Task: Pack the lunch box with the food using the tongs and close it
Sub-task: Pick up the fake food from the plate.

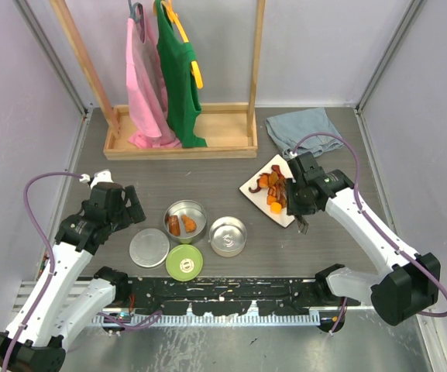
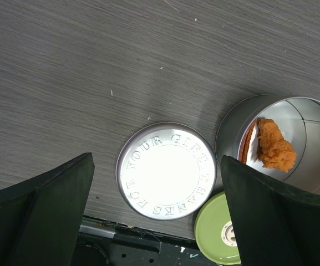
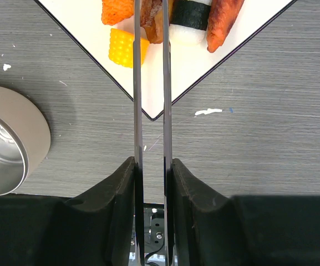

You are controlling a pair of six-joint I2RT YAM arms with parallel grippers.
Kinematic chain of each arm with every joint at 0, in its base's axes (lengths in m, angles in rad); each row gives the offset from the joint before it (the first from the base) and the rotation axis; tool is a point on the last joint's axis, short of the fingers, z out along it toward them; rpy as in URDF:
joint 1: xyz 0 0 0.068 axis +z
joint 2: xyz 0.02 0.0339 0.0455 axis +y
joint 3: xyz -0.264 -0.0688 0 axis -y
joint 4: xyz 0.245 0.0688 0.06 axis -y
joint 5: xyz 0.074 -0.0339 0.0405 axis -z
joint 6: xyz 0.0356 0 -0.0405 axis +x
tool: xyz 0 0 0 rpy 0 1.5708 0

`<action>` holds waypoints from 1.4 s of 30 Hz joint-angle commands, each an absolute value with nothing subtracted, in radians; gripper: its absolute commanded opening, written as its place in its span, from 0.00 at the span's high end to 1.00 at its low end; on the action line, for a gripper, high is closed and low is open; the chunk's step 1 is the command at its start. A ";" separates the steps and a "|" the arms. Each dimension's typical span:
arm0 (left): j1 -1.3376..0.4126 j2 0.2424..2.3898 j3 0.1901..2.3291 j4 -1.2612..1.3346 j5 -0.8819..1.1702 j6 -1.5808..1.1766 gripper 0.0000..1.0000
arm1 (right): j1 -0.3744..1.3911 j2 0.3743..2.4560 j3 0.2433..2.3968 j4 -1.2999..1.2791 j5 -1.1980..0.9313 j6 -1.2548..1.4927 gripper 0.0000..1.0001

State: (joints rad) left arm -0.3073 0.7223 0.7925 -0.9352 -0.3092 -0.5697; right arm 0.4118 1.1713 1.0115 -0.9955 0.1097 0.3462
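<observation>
One steel tin of the lunch box holds an orange chunk and a brown piece. A second tin stands to its right, empty. In front lie the flat steel lid and the lime-green lid. My left gripper hovers open above the steel lid. My right gripper is shut on the tongs, squeezing both arms. Their tips reach over the white plate and close around a brown piece of food. The tips themselves run out of the view's top edge.
A wooden rack with a pink and a green garment stands at the back. A grey cloth lies behind the plate. More food crowds the plate. A black rail runs along the near table edge.
</observation>
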 commanded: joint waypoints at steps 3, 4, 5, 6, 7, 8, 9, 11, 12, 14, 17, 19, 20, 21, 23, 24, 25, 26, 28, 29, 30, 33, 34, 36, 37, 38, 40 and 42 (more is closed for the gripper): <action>-0.304 0.719 0.808 -0.904 -0.314 -0.581 0.02 | 0.408 1.133 1.028 -0.977 0.090 0.335 0.75; -0.304 0.719 0.808 -0.905 -0.314 -0.580 0.02 | 0.408 1.132 1.031 -0.983 0.084 0.334 0.75; -0.304 0.719 0.808 -0.904 -0.314 -0.580 0.02 | 0.409 1.134 1.033 -0.986 0.079 0.332 0.73; -0.305 0.719 0.808 -0.904 -0.314 -0.581 0.02 | 0.409 1.134 1.036 -0.990 0.075 0.330 0.69; -0.304 0.719 0.808 -0.905 -0.315 -0.581 0.02 | 0.408 1.135 1.038 -0.993 0.073 0.329 0.68; -0.305 0.719 0.808 -0.904 -0.314 -0.581 0.02 | 0.408 1.137 1.040 -0.994 0.073 0.327 0.66; -0.304 0.719 0.808 -0.904 -0.314 -0.580 0.02 | 0.409 1.139 1.041 -0.997 0.072 0.325 0.65; -0.304 0.719 0.808 -0.904 -0.314 -0.581 0.02 | 0.409 1.147 1.042 -1.000 0.076 0.322 0.64; -0.304 0.719 0.808 -0.904 -0.314 -0.580 0.02 | 0.409 1.151 1.043 -1.003 0.077 0.321 0.63; -0.304 0.719 0.808 -0.904 -0.314 -0.581 0.02 | 0.409 1.163 1.046 -1.012 0.090 0.321 0.62; -0.304 0.718 0.808 -0.904 -0.314 -0.581 0.02 | 0.408 1.172 1.049 -1.016 0.096 0.317 0.63; -0.304 0.718 0.808 -0.904 -0.314 -0.581 0.02 | 0.408 1.164 1.056 -1.017 0.105 0.319 0.66; -0.304 0.718 0.809 -0.904 -0.314 -0.582 0.02 | 0.408 1.158 1.059 -1.018 0.107 0.318 0.67; -0.304 0.719 0.808 -0.904 -0.315 -0.581 0.02 | 0.408 1.154 1.070 -1.022 0.114 0.323 0.69; -0.304 0.719 0.808 -0.904 -0.315 -0.581 0.02 | 0.408 1.141 1.082 -1.028 0.127 0.328 0.72; -0.304 0.719 0.808 -0.905 -0.314 -0.581 0.02 | 0.408 1.133 1.094 -1.034 0.138 0.334 0.74; -0.305 0.721 0.808 -0.904 -0.315 -0.581 0.02 | 0.408 1.126 1.100 -1.038 0.144 0.337 0.76; -0.305 0.721 0.808 -0.904 -0.314 -0.581 0.02 | 0.408 1.115 1.107 -1.041 0.148 0.341 0.77; -0.304 0.722 0.808 -0.904 -0.314 -0.581 0.02 | 0.409 1.098 1.115 -1.046 0.155 0.348 0.77; -0.304 0.722 0.807 -0.904 -0.314 -0.581 0.02 | 0.409 1.089 1.119 -1.047 0.154 0.349 0.78; -0.306 0.723 0.808 -0.904 -0.315 -0.581 0.02 | 0.408 1.081 1.120 -1.047 0.150 0.350 0.78; -0.304 0.726 0.807 -0.904 -0.312 -0.580 0.02 | 0.408 1.054 1.121 -1.045 0.126 0.357 0.78; -0.305 0.726 0.808 -0.904 -0.312 -0.580 0.02 | 0.408 1.049 1.121 -1.044 0.113 0.360 0.78; -0.305 0.726 0.808 -0.905 -0.312 -0.580 0.02 | 0.408 1.037 1.121 -1.035 0.072 0.365 0.78; -0.305 0.724 0.808 -0.904 -0.312 -0.582 0.02 | 0.409 1.031 1.120 -1.027 0.042 0.368 0.78; -0.305 0.724 0.808 -0.903 -0.312 -0.581 0.02 | 0.409 1.023 1.118 -1.013 0.005 0.375 0.78; -0.304 0.724 0.809 -0.904 -0.312 -0.581 0.02 | 0.409 1.007 1.114 -0.979 -0.086 0.392 0.77; -0.305 0.726 0.808 -0.904 -0.311 -0.581 0.02 | 0.409 0.992 1.108 -0.941 -0.158 0.418 0.77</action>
